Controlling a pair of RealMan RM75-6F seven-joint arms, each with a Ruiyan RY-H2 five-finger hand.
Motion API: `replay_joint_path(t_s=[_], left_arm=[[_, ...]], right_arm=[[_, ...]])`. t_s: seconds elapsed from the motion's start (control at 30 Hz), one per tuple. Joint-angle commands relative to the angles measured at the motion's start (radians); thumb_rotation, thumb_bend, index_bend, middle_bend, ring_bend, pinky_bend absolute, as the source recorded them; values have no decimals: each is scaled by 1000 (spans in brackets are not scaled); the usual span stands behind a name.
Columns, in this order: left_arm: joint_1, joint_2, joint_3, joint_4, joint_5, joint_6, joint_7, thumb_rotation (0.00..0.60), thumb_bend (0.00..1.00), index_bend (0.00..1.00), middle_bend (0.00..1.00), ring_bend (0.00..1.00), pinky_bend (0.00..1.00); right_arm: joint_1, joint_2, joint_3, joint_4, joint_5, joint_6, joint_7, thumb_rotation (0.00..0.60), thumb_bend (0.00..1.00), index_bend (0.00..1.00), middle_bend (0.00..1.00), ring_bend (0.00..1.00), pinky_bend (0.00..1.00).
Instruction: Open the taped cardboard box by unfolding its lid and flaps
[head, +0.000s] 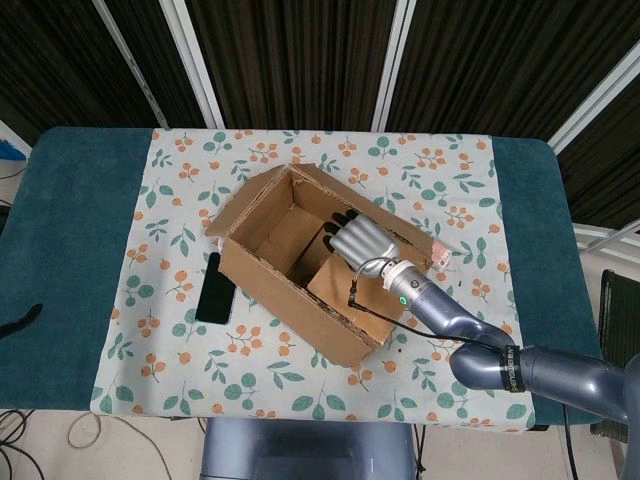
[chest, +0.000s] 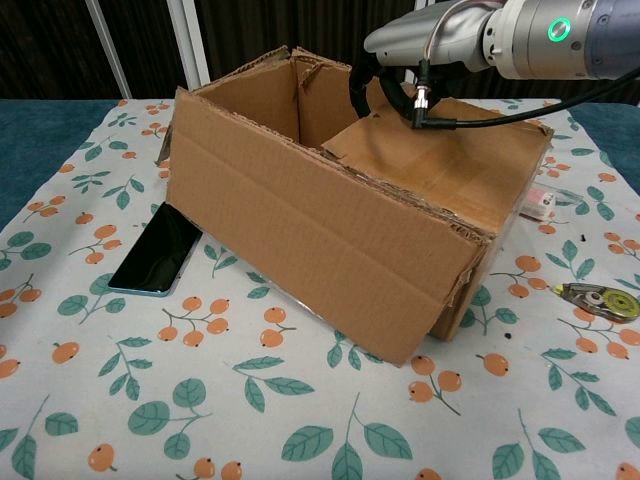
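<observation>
The brown cardboard box stands on the floral cloth with its top partly open. Its left half gapes, and one inner flap still lies folded over the right half. My right hand reaches in from the right and lies palm down on that flap. Its black fingertips curl down over the flap's inner edge in the chest view, and I see nothing gripped. Of my left hand only a black fingertip shows, at the left edge of the head view.
A black phone lies flat against the box's left side. A small pink-and-white packet sits just right of the box. A tape dispenser lies at the right on the cloth. The cloth covers a teal table.
</observation>
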Motion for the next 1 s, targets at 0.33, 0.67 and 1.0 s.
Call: replay_joint_path(t_s=[0.33,0.67,1.0], left_arm=[[6,7,-10,-14,1,-22,-22,600,91,0,0,0,36],[11,7,-17,-14,7,-27,-24,600,92,0,0,0,35],[16,10,-25,-22,13,-30,-47,600,93,0,0,0,28]], right_arm=[[4,56,-14,-39,-16,22,-23,600,1000,615,273,180,249],[20,114,-12,-80,-30,34,-54,600,1000,681,317,180,249],[35,217,-9,-129,-35,38,-106,600,1000,705,328,179,249]])
